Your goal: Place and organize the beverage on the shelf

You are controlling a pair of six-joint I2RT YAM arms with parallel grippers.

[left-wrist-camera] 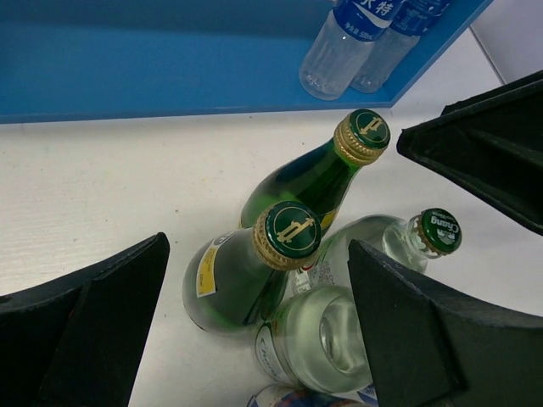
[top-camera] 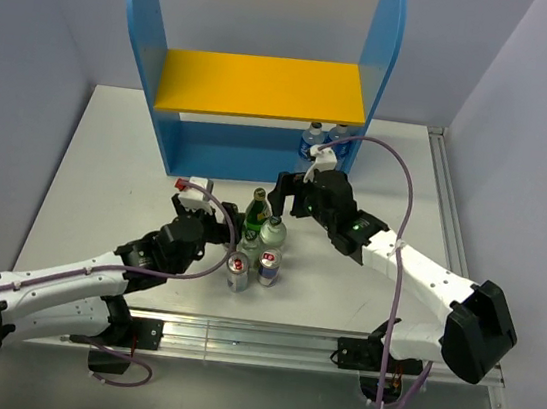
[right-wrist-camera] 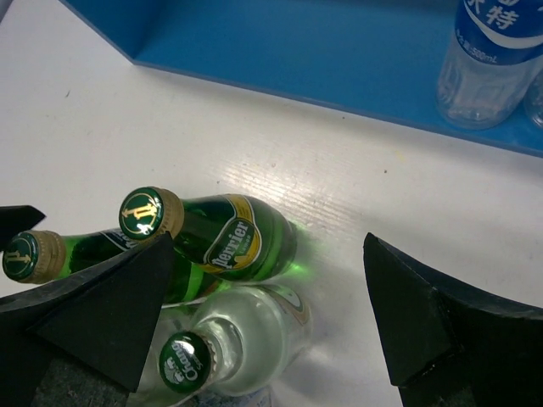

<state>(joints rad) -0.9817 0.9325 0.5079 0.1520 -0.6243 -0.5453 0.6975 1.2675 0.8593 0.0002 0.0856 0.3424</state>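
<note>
The shelf stands at the back, with blue side panels and a yellow top board. Two water bottles stand on its lower level at the right. Two green glass bottles and two clear glass bottles stand clustered mid-table, with two cans in front. My left gripper is open and empty just left of the cluster; in the left wrist view it straddles a green bottle. My right gripper is open and empty behind the cluster, above the green bottle and a clear bottle.
The shelf's blue back and the water bottles lie just beyond the cluster. The yellow top board holds nothing. Grey walls close in behind and at both sides. The table's metal front rail runs between the arm bases.
</note>
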